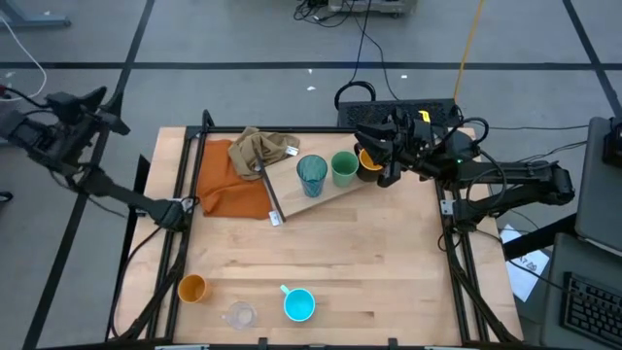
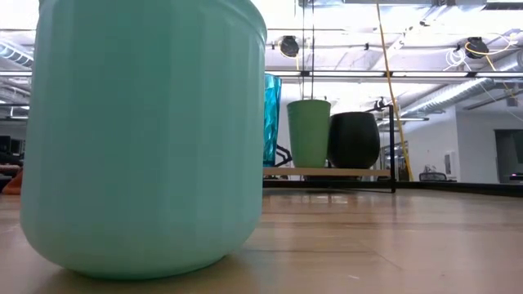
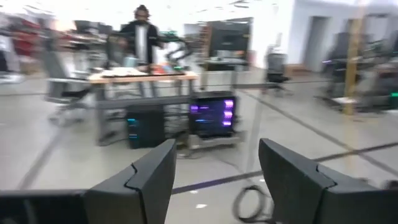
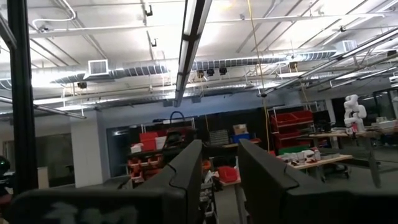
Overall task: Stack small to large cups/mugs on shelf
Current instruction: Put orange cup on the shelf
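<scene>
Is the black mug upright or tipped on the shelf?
Upright. In the low view the black mug stands level on the shelf beside the green cup; the high view shows its yellow-orange inside facing up.

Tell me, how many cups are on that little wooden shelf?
3: teal tumbler, green cup and black mug, in a row on the shelf. Three more stand on the table.

Table (image 1: 389, 262): light wood top under my arms, black frame round it.
Far edge, left: orange cloth (image 1: 228, 185), w/ crumpled tan rag (image 1: 260, 148) on it.
Far edge, mid: shelf (image 1: 335, 192) standing askew, one end by the cloth.
Near-left corner: orange cup (image 1: 191, 288).
Near edge, mid: clear glass (image 1: 239, 315), light-blue mug (image 1: 298, 304) just beside it, apart.
</scene>
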